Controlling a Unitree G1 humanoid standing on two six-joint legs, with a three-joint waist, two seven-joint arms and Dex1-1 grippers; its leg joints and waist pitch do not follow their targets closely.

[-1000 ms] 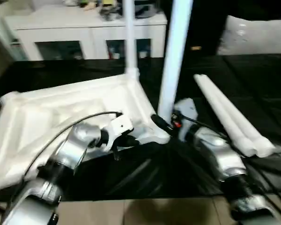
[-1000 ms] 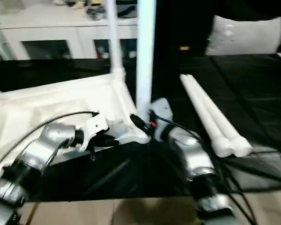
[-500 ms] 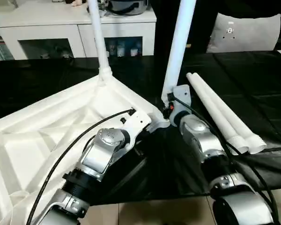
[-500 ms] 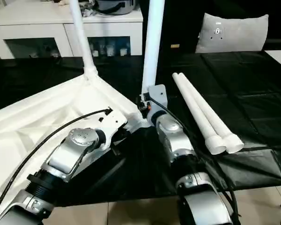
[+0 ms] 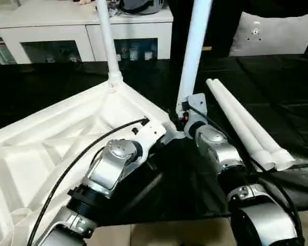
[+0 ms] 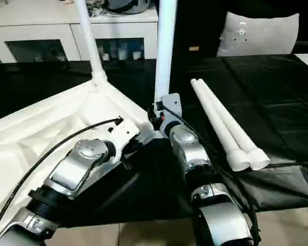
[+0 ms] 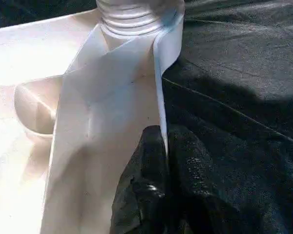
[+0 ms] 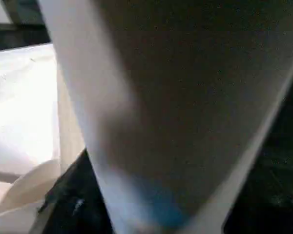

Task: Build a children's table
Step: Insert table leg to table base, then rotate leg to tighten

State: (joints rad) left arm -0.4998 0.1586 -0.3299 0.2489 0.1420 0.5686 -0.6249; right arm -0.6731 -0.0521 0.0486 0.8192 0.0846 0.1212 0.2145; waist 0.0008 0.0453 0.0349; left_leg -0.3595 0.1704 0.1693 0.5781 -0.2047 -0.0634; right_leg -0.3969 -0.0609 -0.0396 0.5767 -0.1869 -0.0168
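Children's table top [image 5: 51,148], all white plastic, lies upside down on the black-covered table [image 5: 277,87], ribbed underside up. Two legs stand upright in corner sockets: a far one [image 5: 106,41] and a near one [image 5: 192,56]. Two spare legs [image 5: 244,123] lie side by side, just beside the right arm. The left gripper [image 7: 163,190] is closed tight, pinching the top's thin rim near the near socket. The right gripper [image 5: 184,114] sits at the near leg's base; whether it grips, I cannot tell. The parts look light, stiff, smooth and probably slippery; legs are best held low near the socket, the top by its rim.
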